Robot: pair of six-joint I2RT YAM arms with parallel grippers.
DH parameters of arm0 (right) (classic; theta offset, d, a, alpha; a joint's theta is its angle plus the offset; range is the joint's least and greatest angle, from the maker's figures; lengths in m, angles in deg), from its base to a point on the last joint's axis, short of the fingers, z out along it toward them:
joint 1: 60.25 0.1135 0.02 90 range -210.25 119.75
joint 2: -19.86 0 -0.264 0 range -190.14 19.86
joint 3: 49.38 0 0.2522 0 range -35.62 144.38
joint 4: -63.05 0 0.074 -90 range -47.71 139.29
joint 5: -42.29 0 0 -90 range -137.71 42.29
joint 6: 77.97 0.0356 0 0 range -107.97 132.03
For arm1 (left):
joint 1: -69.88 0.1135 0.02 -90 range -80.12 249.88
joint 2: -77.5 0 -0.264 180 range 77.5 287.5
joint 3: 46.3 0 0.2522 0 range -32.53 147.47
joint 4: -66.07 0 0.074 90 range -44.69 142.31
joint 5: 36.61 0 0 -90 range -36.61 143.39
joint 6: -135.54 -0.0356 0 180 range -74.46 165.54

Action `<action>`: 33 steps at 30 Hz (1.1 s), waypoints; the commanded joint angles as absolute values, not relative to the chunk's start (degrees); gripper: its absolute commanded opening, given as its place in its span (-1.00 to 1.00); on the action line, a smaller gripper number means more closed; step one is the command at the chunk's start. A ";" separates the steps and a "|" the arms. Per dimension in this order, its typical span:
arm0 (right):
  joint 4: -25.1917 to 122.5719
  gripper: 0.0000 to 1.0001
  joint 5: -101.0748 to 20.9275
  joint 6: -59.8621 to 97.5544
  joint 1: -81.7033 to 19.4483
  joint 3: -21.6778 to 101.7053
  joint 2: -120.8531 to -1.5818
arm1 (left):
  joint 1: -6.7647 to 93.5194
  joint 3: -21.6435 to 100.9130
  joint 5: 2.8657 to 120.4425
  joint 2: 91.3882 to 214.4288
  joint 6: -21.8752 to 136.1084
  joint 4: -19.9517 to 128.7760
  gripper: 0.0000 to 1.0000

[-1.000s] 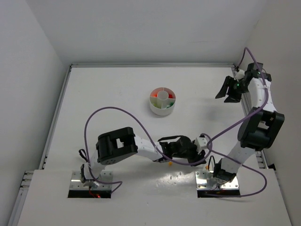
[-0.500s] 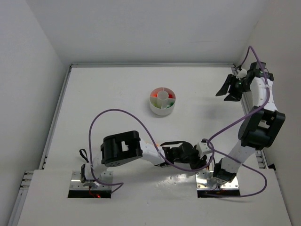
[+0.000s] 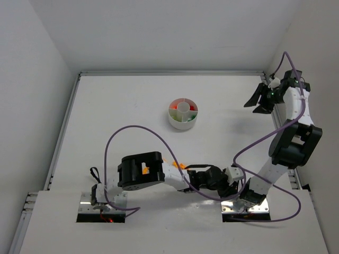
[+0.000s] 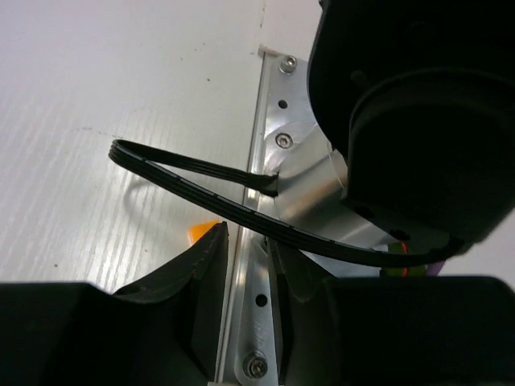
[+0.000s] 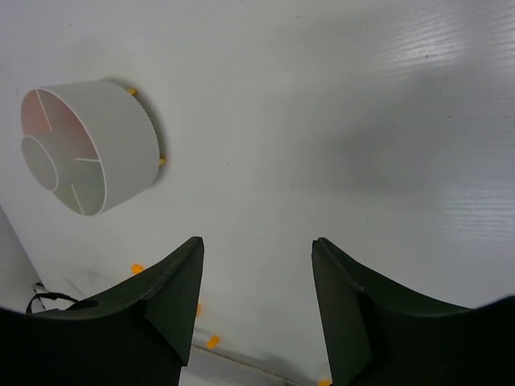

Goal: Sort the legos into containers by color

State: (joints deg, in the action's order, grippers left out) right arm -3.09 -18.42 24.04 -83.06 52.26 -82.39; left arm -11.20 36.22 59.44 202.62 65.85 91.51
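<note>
The overhead view is bright and even: the white table [image 3: 132, 106] is almost washed out and the shadows are weak. In the left wrist view the fingers [image 4: 177, 281] of the left gripper [image 4: 248, 241] are pure black, without detail, and their near parts are blurred. The metal plate [image 4: 272, 112] ahead of them shines with glare, and the cable [image 4: 193, 163] drops a soft shadow on the table. In the right wrist view a broad grey shadow lies ahead of the right gripper [image 5: 257, 249], to its right. Far to its left the dish [image 5: 113, 137] looks stretched into an oval and throws a short shadow.
</note>
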 commanded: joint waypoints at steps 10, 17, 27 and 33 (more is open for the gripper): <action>-1.60 0.13 -15.28 24.51 -83.46 53.59 -81.21 | -12.04 41.38 54.45 205.21 63.47 90.28 -0.36; -2.13 0.13 -14.76 24.51 -83.46 54.12 -82.26 | -12.04 38.31 53.66 204.68 62.94 89.22 -0.36; -2.13 0.13 -14.23 24.51 -83.46 54.64 -82.27 | -11.51 35.76 50.93 204.15 61.71 85.97 -0.41; -2.13 0.13 -14.23 24.51 -83.46 54.03 -82.27 | -10.46 35.75 50.40 204.15 59.34 85.97 -0.43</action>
